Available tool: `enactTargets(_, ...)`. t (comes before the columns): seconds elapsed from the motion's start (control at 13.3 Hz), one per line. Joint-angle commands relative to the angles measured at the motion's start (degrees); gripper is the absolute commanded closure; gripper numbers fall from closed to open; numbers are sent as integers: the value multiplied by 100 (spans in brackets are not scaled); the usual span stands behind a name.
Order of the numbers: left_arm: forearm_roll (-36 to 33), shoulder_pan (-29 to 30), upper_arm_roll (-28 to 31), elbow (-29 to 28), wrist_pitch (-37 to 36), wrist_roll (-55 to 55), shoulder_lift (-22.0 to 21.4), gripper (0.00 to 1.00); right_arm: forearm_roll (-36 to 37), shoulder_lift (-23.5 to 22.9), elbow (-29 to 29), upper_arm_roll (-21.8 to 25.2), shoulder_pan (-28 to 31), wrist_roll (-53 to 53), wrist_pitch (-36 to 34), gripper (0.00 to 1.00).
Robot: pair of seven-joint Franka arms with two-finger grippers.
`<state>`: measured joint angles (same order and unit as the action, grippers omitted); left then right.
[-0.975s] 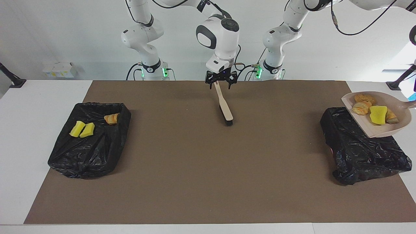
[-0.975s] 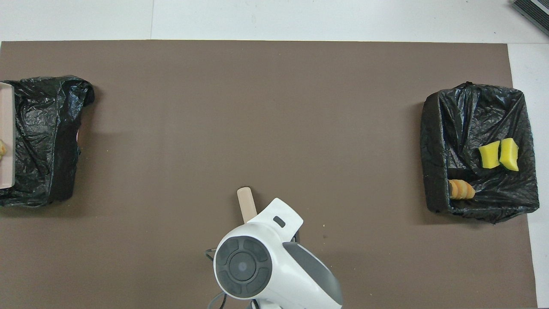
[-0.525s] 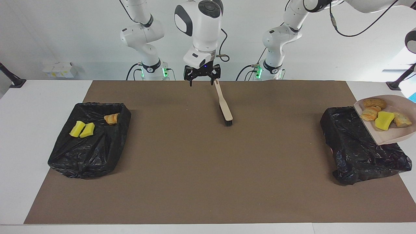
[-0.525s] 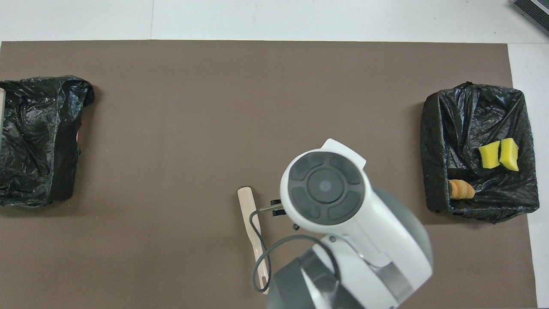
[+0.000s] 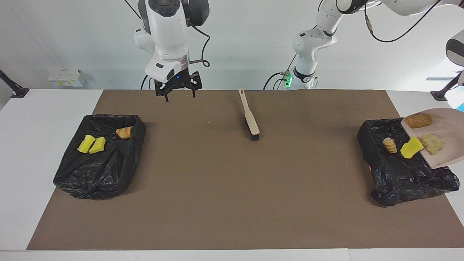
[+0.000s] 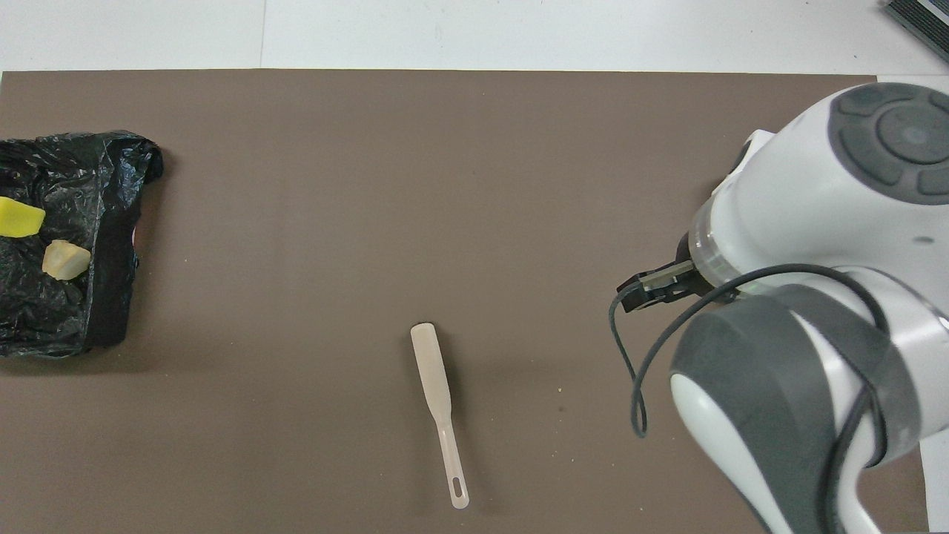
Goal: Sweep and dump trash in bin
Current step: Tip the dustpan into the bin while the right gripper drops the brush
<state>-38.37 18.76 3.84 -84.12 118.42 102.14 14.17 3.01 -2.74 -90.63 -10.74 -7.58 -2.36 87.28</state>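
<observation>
The beige dustpan hangs tilted over the black-lined bin at the left arm's end of the table. Its handle and my left gripper are out of view. A brown trash lump and a tan one lie on the pan. A yellow wedge is at the pan's lip, and a sliced bread piece lies in the bin. The overhead view shows a yellow piece and a tan piece in that bin. My right gripper is open and empty, raised over the mat toward the right arm's end.
The beige brush lies loose on the brown mat near the robots' side, also seen from overhead. A second black-lined bin at the right arm's end holds two yellow wedges and an orange bread piece.
My right arm swung from over the brush handle toward its own end of the table, gripper open. The dustpan tipped further and trash slid from it into the bin.
</observation>
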Motion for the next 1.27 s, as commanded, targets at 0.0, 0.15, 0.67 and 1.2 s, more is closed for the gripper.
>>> enactTargets(0.0, -416, -48, 55, 54, 49, -273, -2, 100, 68, 54, 186, 10, 309, 568, -194, 0)
enactTargets(0.15, -610, -65, 55, 80, 6, -274, -11, 100, 86, 54, 195, 238, 397, 850, -194, 0)
enactTargets(0.67, -1410, -399, 55, 89, -232, -792, -248, 100, 7, 45, 221, 1573, 520, 1527, 78, 0)
enactTargets(1.2, -1965, -698, -24, -25, -557, -1249, -512, 100, -273, 150, 204, 1689, 811, 935, 87, 0)
